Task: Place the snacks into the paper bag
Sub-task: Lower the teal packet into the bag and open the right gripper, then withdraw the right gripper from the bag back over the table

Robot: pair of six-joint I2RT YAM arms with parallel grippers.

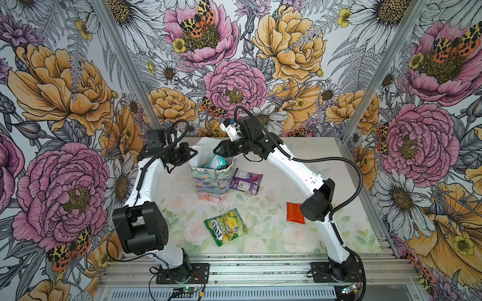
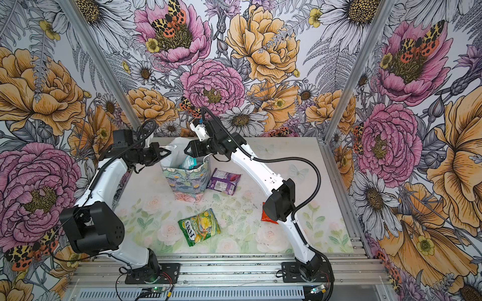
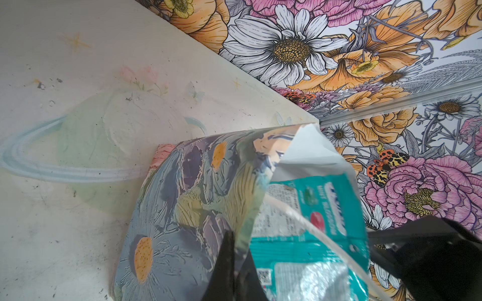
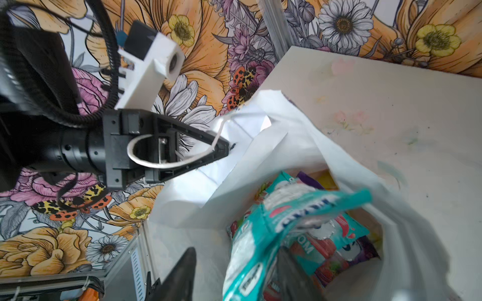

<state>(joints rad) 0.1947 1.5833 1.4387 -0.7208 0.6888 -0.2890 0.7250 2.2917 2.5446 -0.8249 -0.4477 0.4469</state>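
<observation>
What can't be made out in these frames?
- red sachet: in a top view, right arm's elbow covers most.
- teal packet: right wrist view, lettering motion-blurred.
- paper bag: both top views, its wall hides everything under that packet.

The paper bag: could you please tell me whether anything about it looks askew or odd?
Yes. The paper bag looks misshapen: its mouth is pulled out of shape where the left gripper pinches the handle. A teal packet sticks up crookedly in the mouth, below the open right gripper.
</observation>
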